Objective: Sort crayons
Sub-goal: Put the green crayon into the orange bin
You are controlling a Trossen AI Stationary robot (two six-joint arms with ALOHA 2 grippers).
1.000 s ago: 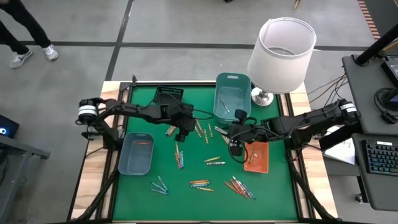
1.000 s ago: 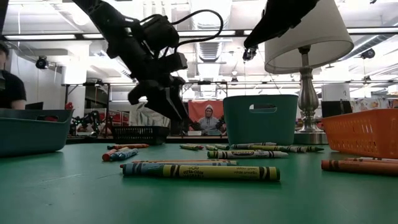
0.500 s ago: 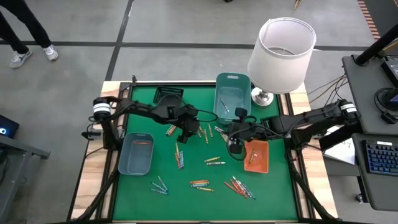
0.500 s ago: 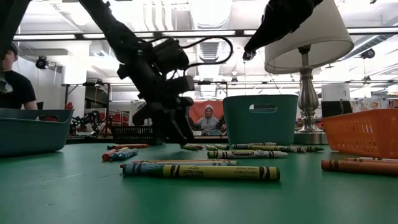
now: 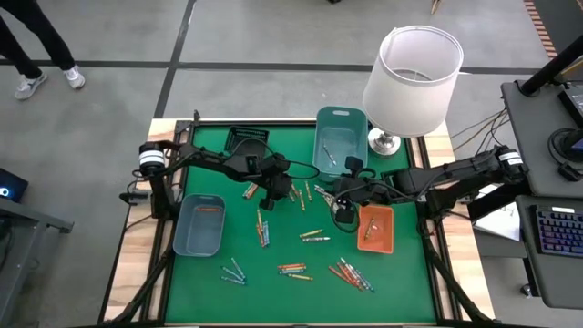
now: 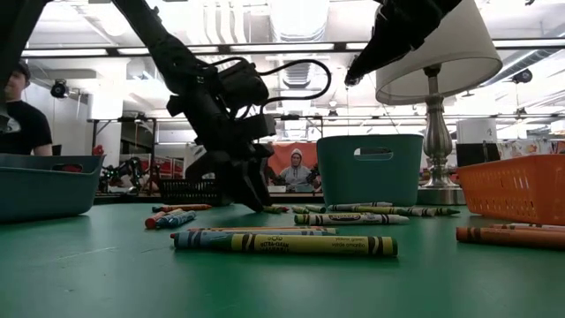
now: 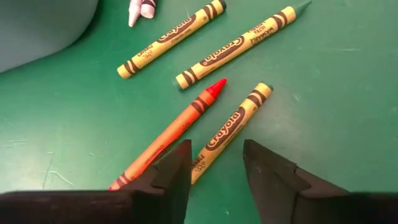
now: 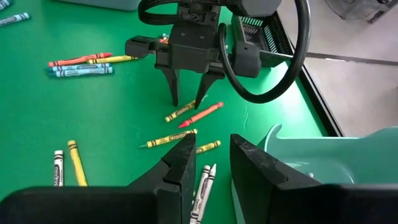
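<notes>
Many crayons lie scattered on the green table (image 5: 410, 282). My left gripper (image 7: 214, 158) is down at the table left of centre, open. Its fingers stand on either side of the lower end of a yellow crayon (image 7: 233, 127), and a red crayon (image 7: 180, 127) runs along beside it and under one finger. The right wrist view shows the same gripper (image 8: 186, 104) standing over both crayons. My right gripper (image 8: 208, 165) hangs open and empty above the table, close to the teal bin (image 5: 339, 123). My left gripper slants down from the table's left, with its fingertips (image 7: 180, 158) at the table surface. The yellow crayon's near end (image 7: 199, 171) lies flat between them, close against one finger. Whether either finger touches it or the red crayon, I cannot tell.
A grey-blue tray (image 5: 196, 239) sits at the left. An orange tray (image 5: 378, 239) sits at the right, under my right arm. A black basket (image 5: 246, 139) and a lamp (image 5: 413, 73) stand at the back. More crayons lie toward the near edge (image 5: 291, 270). A person (image 6: 13, 115) is beyond the table.
My left gripper has come down from above the table onto the crayons left of centre, tipping a little steeper. The crayons lie as before.
</notes>
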